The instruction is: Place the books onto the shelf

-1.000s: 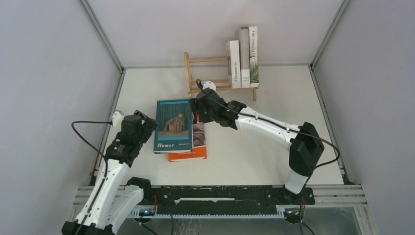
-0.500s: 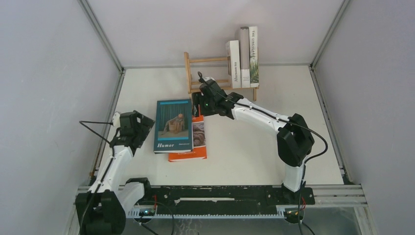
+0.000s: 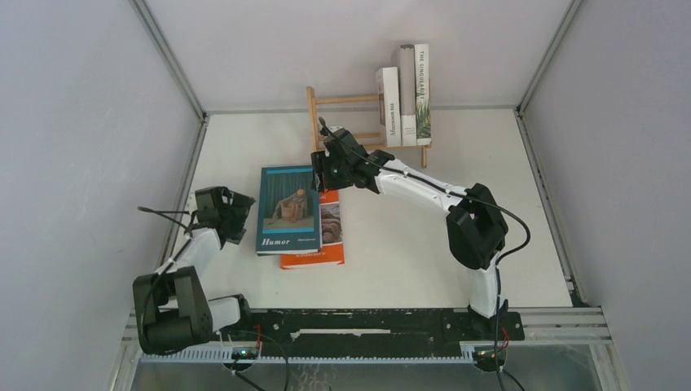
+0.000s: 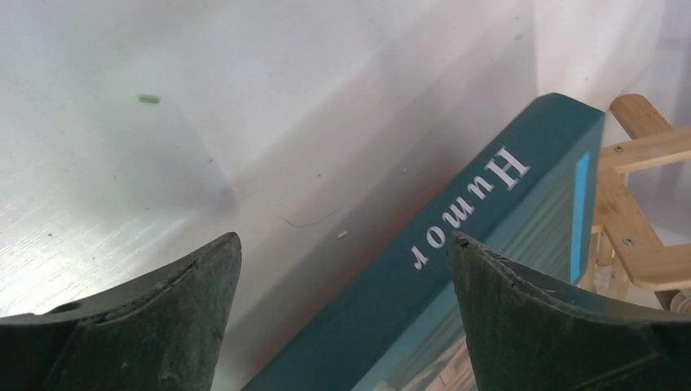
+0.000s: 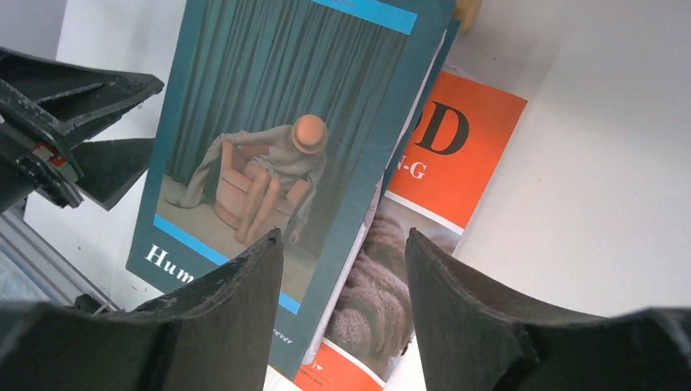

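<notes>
The teal "Humor" book (image 3: 288, 209) lies flat on the table, partly over the orange book (image 3: 322, 244). My left gripper (image 3: 239, 218) is open at the teal book's left edge; in the left wrist view its fingertips straddle the spine (image 4: 489, 212), gripper (image 4: 346, 238) low by the table. My right gripper (image 3: 323, 177) hovers open over the far right corner of the two flat books, its jaws (image 5: 344, 235) spanning the teal cover's (image 5: 277, 98) right edge and the orange book (image 5: 456, 155). Three books (image 3: 406, 94) stand at the right end of the wooden shelf (image 3: 346, 100).
The shelf's left post (image 3: 312, 114) stands just behind my right gripper; its slats (image 4: 644, 212) also show in the left wrist view. Grey walls enclose the table on three sides. My left gripper (image 5: 73, 130) shows in the right wrist view.
My right gripper has moved left and farther over the books' top corner, its jaws narrowing. My left arm has folded back low towards its base, the gripper staying by the teal book.
</notes>
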